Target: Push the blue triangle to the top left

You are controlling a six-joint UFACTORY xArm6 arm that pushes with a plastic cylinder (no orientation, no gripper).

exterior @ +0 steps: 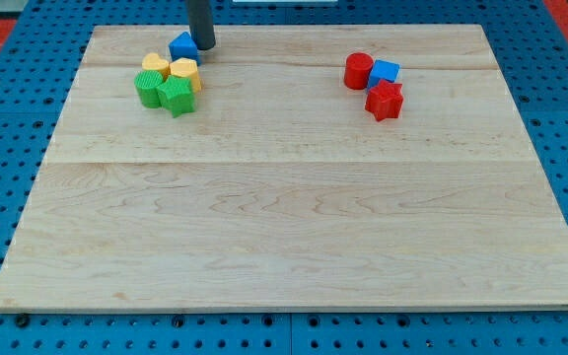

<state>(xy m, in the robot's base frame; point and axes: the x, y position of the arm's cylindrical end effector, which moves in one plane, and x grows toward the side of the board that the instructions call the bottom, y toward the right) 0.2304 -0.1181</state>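
Note:
The blue triangle (181,46) lies near the board's top left, just above a cluster of yellow and green blocks. My tip (203,46) stands right beside it on its right side, touching or nearly touching it. The dark rod runs up out of the view's top. Below the triangle sit two yellow blocks (155,66) (185,73) and two green blocks (149,88) (177,96), packed close together.
A red cylinder (358,70), a blue block (385,72) and a red star-like block (385,101) cluster at the upper right. The wooden board (294,227) lies on a blue pegboard surface; its top edge is close above the triangle.

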